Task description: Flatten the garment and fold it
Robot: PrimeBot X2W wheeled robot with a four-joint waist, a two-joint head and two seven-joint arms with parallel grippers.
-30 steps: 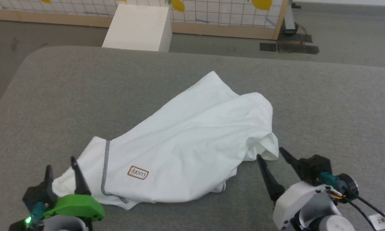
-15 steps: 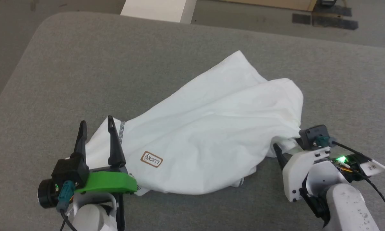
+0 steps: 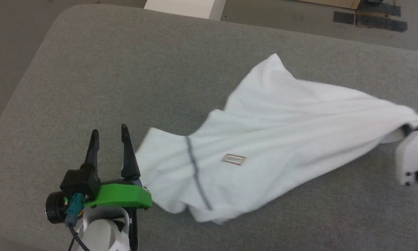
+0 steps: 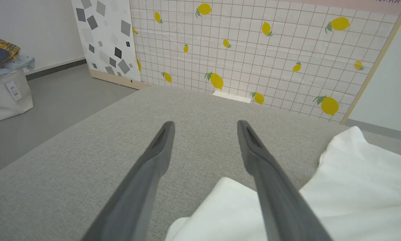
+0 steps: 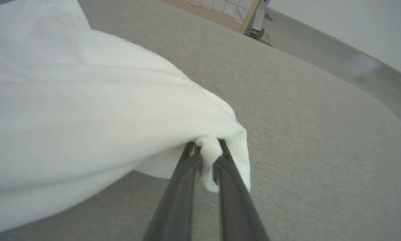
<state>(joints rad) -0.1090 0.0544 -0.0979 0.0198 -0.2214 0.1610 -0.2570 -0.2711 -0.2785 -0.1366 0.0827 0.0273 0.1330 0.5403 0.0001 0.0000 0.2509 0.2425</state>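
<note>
White garment (image 3: 282, 132) newly taut (rightward)

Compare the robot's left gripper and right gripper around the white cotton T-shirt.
The left gripper stands open, nothing between its fingers; the right gripper is shut on a bunched edge of the white cotton T-shirt. The left gripper sits beside the shirt's seamed end; the right gripper holds the opposite end. Both have two long dark fingers.

The garment (image 3: 275, 139) — a white T-shirt with tan patch and grey seam — lies crumpled, stretched rightward across the grey surface.
</note>
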